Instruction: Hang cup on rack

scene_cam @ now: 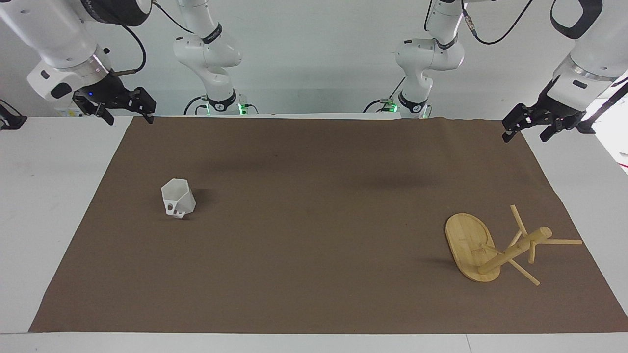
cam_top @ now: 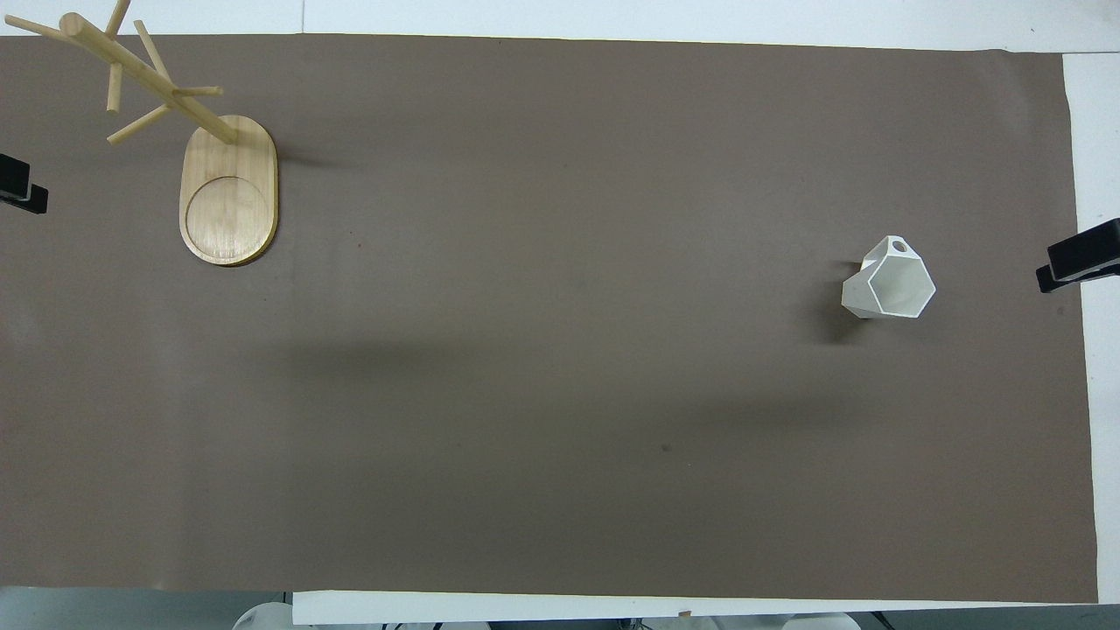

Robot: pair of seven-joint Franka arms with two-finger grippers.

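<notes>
The white faceted cup (scene_cam: 177, 198) stands upright on the brown mat toward the right arm's end; it also shows in the overhead view (cam_top: 888, 284), handle turned away from the robots. The bamboo rack (scene_cam: 471, 247) stands on its oval base toward the left arm's end, farther from the robots than the cup, with its post and pegs up (cam_top: 229, 188). My right gripper (scene_cam: 128, 116) hangs open and empty over the mat's right side, well apart from the cup. My left gripper (scene_cam: 525, 136) hangs open and empty over the mat's left side, apart from the rack.
The brown mat (scene_cam: 314, 255) covers most of the white table (scene_cam: 44, 196). Only the grippers' tips show in the overhead view: the left gripper (cam_top: 22, 188) and the right gripper (cam_top: 1081, 262) at the frame's edges.
</notes>
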